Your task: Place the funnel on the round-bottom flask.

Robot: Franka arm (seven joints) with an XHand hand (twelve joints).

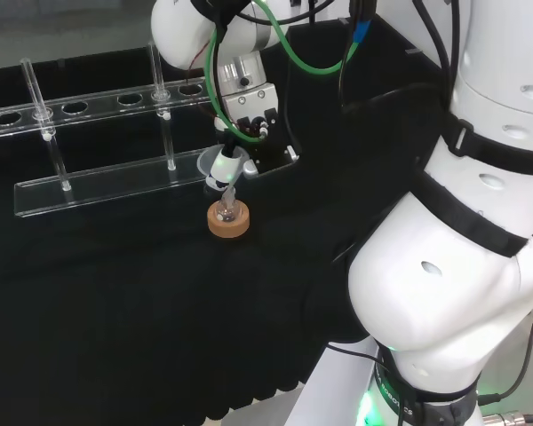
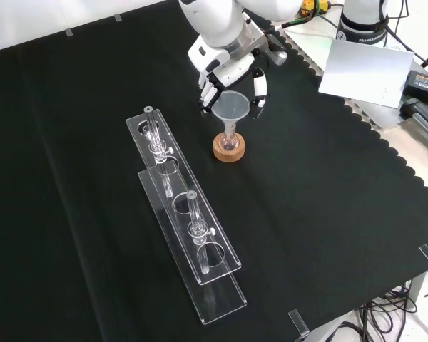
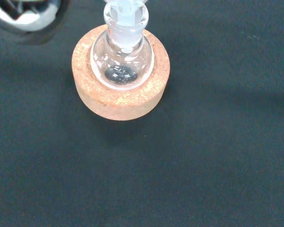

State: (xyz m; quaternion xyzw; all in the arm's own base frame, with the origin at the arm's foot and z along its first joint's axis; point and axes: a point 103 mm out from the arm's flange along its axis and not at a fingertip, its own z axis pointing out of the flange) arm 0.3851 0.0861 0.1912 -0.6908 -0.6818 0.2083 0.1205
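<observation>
The funnel [image 2: 230, 107] is clear and thin-walled, so I judge it light, stiff, slick and easy to crack; the safest hold looks to be at the rim of its wide cone, where the fingers [image 2: 259, 91] of the hand [image 2: 232, 75] curl in from both sides and pinch it. Just below the fingers its stem reaches down to the neck of the small round flask [image 3: 123, 59], which sits in a cork ring [image 3: 120, 97] on the black cloth [image 2: 328, 214].
</observation>
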